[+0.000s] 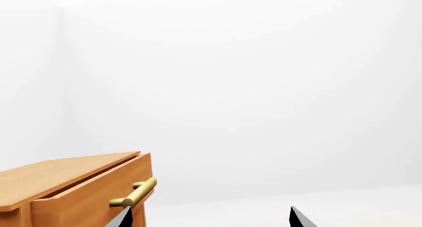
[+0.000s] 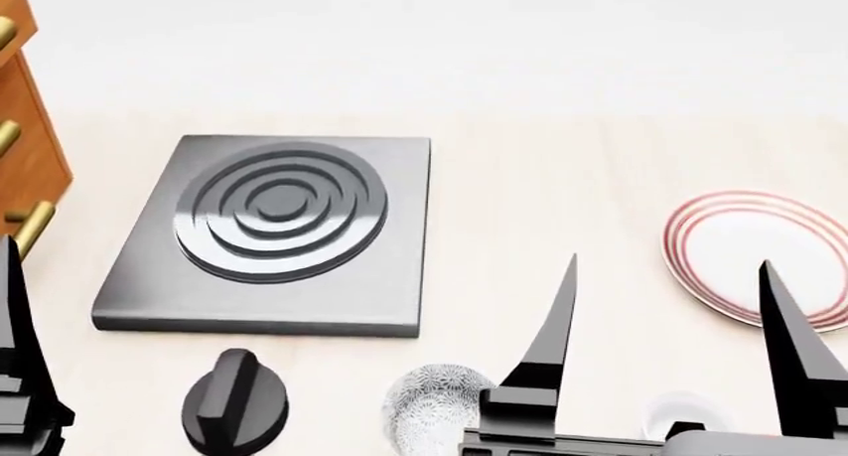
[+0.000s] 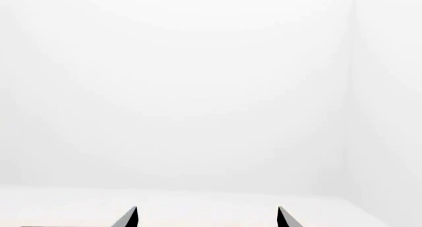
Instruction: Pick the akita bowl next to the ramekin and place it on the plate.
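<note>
A: Where is the akita bowl [image 2: 431, 404]?

B: At the near edge of the head view, on the pale table [image 2: 557, 168], just in front of the dark square hob plate [image 2: 272, 234] and beside a black knob [image 2: 234, 400]. The right gripper [image 2: 669, 322] covers part of it.

A: And the ramekin [image 2: 682, 414]?

B: Low between that gripper's two black fingers [image 2: 550, 327], near the bowl; only its white rim shows.

A: The plate [image 2: 756, 257]?

B: Further back on the right, red rings round its rim, well apart from the bowl.

A: How do the jaws stand?

B: On the right, spread wide and holding nothing. The left gripper [image 1: 211, 218] shows two tips set apart in its wrist view, so spread too, pointing past a wooden cabinet [image 1: 72, 190] with a brass handle [image 1: 135, 193].
</note>
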Robot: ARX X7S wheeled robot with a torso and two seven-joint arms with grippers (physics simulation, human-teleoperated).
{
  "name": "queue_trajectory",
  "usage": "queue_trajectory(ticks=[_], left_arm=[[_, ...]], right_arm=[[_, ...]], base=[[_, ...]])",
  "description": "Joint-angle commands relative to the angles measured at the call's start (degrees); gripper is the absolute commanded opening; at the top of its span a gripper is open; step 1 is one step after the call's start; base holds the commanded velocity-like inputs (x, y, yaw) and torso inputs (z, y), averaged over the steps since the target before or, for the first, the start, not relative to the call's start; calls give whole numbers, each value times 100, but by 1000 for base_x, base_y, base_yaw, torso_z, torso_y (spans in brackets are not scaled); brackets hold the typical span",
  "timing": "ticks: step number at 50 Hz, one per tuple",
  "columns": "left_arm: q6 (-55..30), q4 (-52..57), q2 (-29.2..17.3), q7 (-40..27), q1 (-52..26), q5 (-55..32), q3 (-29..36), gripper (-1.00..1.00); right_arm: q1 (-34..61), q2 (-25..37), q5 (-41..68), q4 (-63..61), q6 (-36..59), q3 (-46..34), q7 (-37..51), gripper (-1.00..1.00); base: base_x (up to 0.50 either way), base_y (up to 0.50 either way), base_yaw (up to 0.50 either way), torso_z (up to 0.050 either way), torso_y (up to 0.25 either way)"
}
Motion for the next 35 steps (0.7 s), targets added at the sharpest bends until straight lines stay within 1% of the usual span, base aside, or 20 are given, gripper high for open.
queue_trajectory(ticks=[1, 35], left_arm=[[-18, -4, 8, -16, -47, -7, 31, 100], [-45, -3, 15, -55, -158, -41, 103, 100]], right_arm=[[28, 37, 41, 7, -31, -1, 28, 100], [152, 94, 148, 36, -38, -55, 93, 100]], base=[[98, 0, 0, 0, 0], [100, 0, 0, 0, 0]])
